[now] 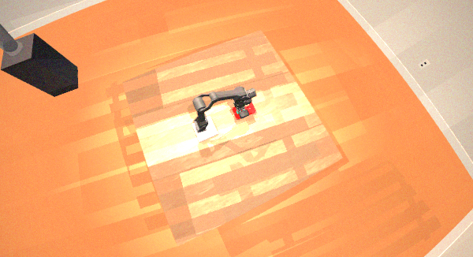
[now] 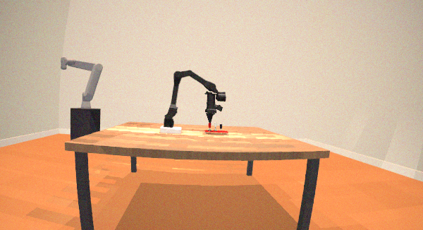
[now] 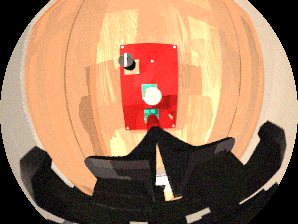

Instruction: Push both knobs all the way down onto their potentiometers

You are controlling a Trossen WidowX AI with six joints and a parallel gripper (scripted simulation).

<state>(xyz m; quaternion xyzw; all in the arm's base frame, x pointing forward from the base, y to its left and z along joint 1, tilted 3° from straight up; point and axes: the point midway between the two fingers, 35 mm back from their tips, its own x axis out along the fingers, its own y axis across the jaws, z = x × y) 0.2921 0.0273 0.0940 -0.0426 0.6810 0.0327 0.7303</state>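
Red circuit board (image 3: 149, 86) lies near the table's middle; my gripper (image 3: 154, 129), fingers together and empty, is right at the top of the near red knob (image 3: 152, 96). I'd press straight down, gently; knob height is probably unfinished, hard to judge.

A slim, dark grey to black robot arm (image 2: 175, 94) of rounded tubular links and bulging cylindrical joints rises from a flat white base plate (image 2: 177, 130) and ends in a narrow, tapering black gripper (image 2: 209, 119).
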